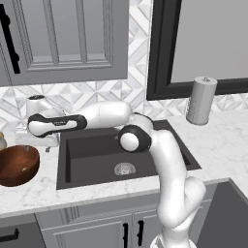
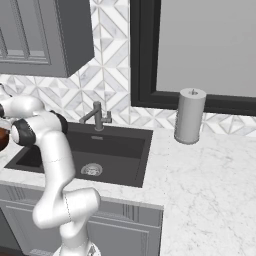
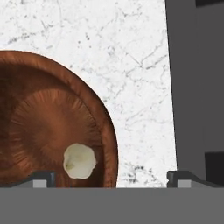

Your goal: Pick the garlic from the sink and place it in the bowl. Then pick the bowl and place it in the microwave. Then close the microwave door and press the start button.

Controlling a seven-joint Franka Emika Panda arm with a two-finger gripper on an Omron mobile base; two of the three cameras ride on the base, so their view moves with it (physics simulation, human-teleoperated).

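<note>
The reddish-brown wooden bowl (image 3: 39, 127) stands on the white marble counter (image 3: 140, 87), left of the dark sink (image 1: 87, 155). The cream-white garlic (image 3: 79, 161) lies inside the bowl, near its rim. My gripper (image 3: 111, 179) hovers above the bowl's edge, open and holding nothing; one fingertip (image 3: 41, 178) is over the bowl's inside and the other is over the counter. In the left base view the gripper (image 1: 38, 145) hangs just above the bowl (image 1: 17, 164). The sink's basin holds just its round metal drain (image 1: 125, 168). A sliver of the bowl (image 2: 2, 137) shows at the left edge of the right base view.
A grey faucet (image 2: 97, 116) stands behind the sink. A grey paper towel roll (image 1: 201, 100) is on the counter to the sink's right, below a dark-framed window. Grey wall cabinets with black handles (image 1: 12, 43) hang above the bowl. My arm stretches across the sink.
</note>
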